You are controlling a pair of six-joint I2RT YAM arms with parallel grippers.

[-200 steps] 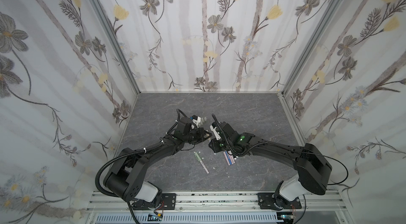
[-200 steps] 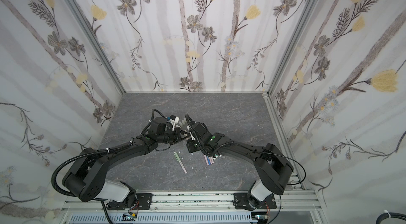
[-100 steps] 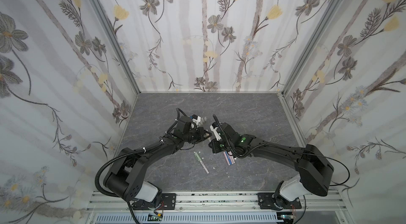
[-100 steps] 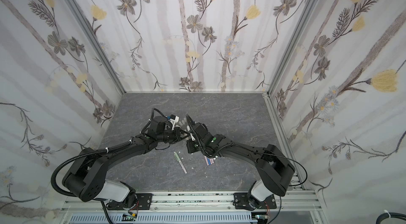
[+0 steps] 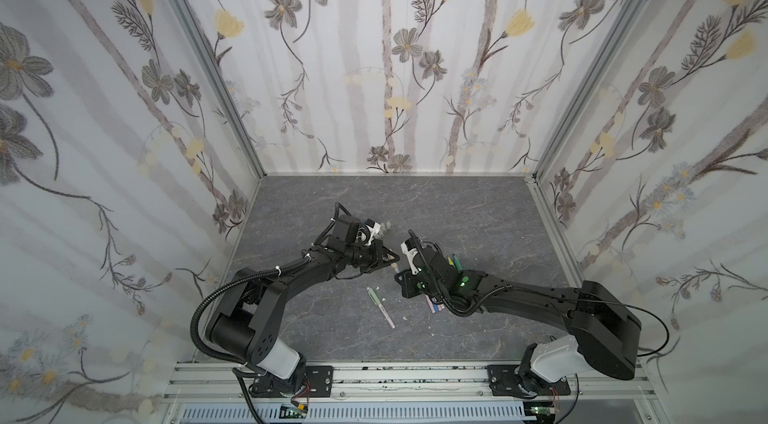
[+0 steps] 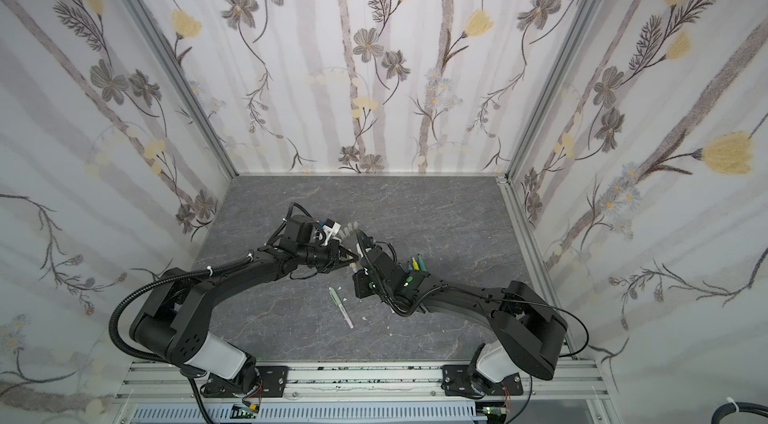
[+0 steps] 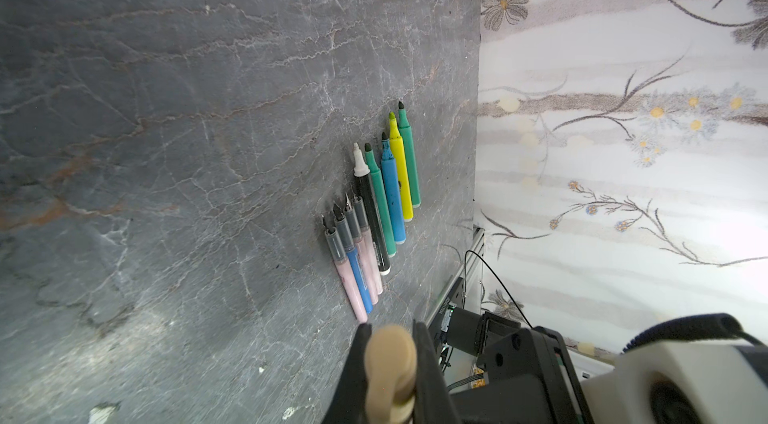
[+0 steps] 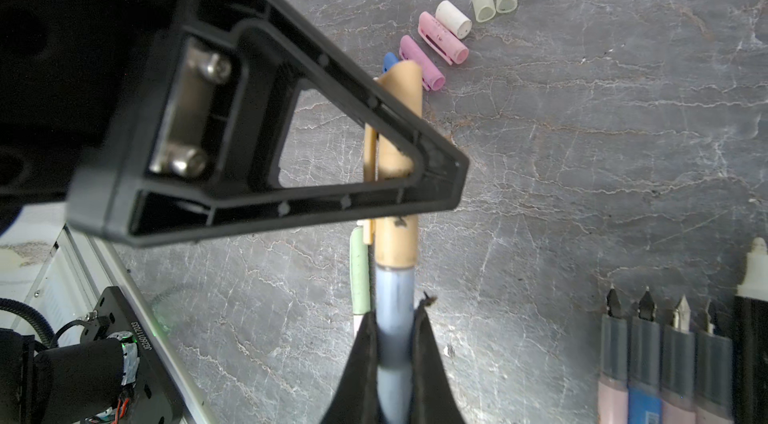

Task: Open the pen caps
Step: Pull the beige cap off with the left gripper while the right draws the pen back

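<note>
Left claw (image 7: 391,329): pressed tight on the peach cap (image 7: 390,359), with one finger on each side of it.
Right claw (image 8: 395,314): pinching the blue pen (image 8: 395,293) on its barrel, right next to the cap.
Peach cap: sits on the end of the blue pen, up off the counter (image 5: 457,210), in the middle of the scene.
Blue pen: held in the air. It runs from the right claw to the left claw.
Where the claws meet: in both top views they are tip to tip near the middle. The left arm reaches in from the left and the right arm from the right.
Loose caps (image 8: 453,19): a curved row on the counter, just past the claws on the far side. There is one blue, one purple, one pink and one white, then four see-through ones. They lie close together, side by side.
Open pens (image 7: 374,214): nine lie side by side with bare tips, to the right of the claws and partly under the right arm. Four are thin, then come black, teal, blue, yellow and green.
Capped pen (image 5: 380,306): lies alone on the counter, on the near side of the claws, with a green cap on its far end.
</note>
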